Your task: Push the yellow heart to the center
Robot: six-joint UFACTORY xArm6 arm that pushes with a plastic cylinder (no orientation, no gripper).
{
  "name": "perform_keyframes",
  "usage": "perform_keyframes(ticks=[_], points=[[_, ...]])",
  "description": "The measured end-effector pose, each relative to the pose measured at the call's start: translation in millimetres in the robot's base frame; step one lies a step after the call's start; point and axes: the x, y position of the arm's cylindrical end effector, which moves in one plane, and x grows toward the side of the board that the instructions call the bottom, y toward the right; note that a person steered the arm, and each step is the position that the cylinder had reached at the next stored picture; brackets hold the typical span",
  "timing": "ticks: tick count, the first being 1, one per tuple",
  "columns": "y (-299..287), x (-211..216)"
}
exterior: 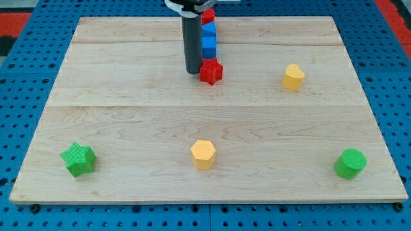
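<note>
The wooden surface (128, 102) fills most of the view, lying on a blue pegboard (26, 70). The dark rod (192, 45) comes down from the view's top edge, and my tip (193, 72) rests on the surface just to the left of the red star (210, 71), touching it or nearly so. There is no gripper on this arm, so no opening to report. Behind the rod, a blue block (209, 38) stands in a short line with a red block (207, 17) above it. The green star (78, 159) sits at the bottom left, the green cylinder (350, 163) at the bottom right, the yellow hexagon (203, 154) at the bottom middle. The yellow heart (293, 76) lies in the upper right part, well apart from my tip and right of the middle.
</note>
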Motion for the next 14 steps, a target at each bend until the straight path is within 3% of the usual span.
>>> perform_keyframes(ticks=[2, 4, 5, 6, 8, 10, 11, 13, 14], points=[[-5.7, 49.2], [170.2, 60.3], [220.0, 68.9], [260.1, 21.5], [164.2, 38.3], [181.3, 15.2], [127.8, 5.1], [116.6, 47.2], [132.1, 39.7]])
